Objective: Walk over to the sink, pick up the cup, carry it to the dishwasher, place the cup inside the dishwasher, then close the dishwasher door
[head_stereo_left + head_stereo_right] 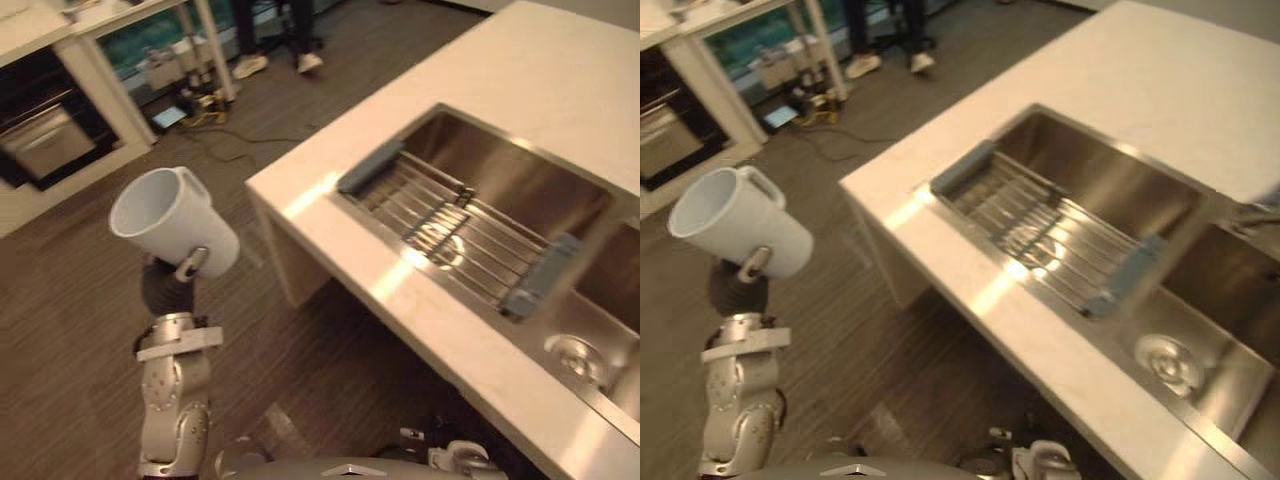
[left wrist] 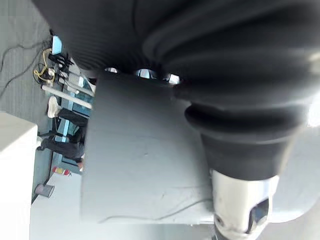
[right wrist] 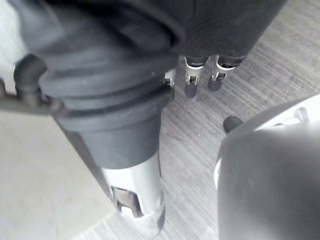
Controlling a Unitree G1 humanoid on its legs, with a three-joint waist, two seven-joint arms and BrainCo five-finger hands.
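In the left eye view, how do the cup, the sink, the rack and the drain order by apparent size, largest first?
1. sink
2. rack
3. cup, enlarged somewhat by being nearer the camera
4. drain

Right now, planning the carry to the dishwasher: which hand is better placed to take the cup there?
Left. The left hand is curled round the white cup, held up over the floor, apart from the counter. The right hand hangs low over the floor with no cup in it.

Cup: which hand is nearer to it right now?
Left. The left hand grips the cup from beneath, raised over the floor. The right hand is down over the floor, away from the cup.
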